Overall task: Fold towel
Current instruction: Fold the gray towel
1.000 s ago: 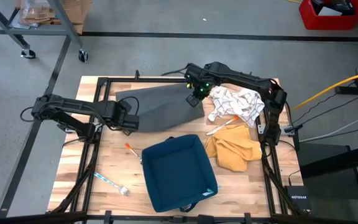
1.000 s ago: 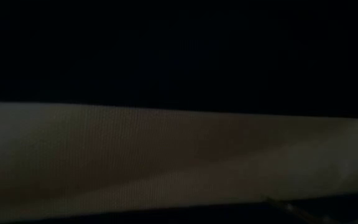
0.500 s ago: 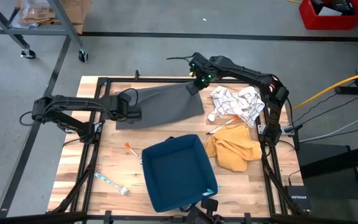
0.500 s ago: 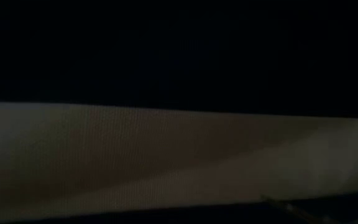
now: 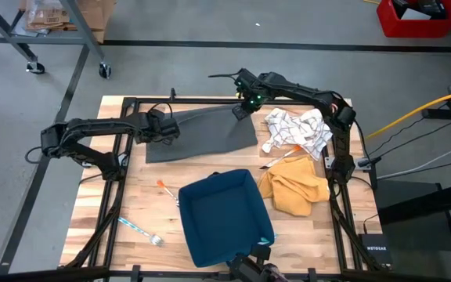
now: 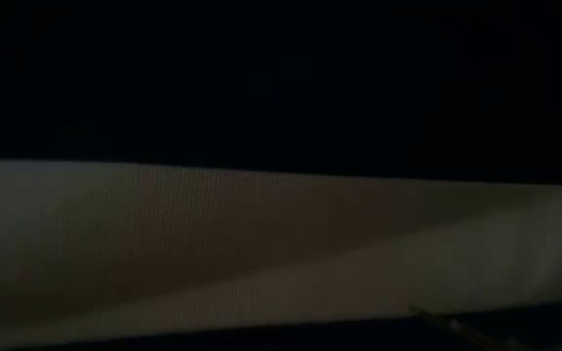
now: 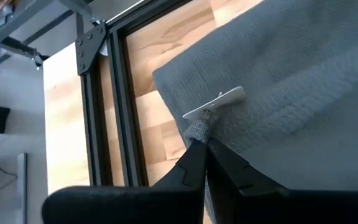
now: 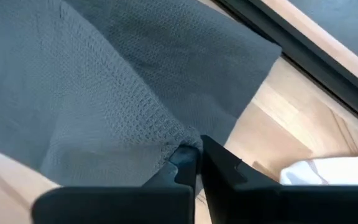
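Wooden table [image 5: 135, 204] carries the grey towel [image 5: 202, 133] spread along its far edge, seen whole only from above. Each wrist view shows the pinch: left gripper [image 7: 204, 144] and right gripper [image 8: 193, 154] both clamp 1 towel corner.

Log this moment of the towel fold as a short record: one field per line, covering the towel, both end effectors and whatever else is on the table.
towel: grey towel spread at the table's far side
left end effector: shut on a towel corner, beside its white tag
right end effector: shut on the towel's far right corner
bin: blue bin near the front edge
other cloths: patterned white cloth; mustard cloth
low view: blocked, shows nothing useful
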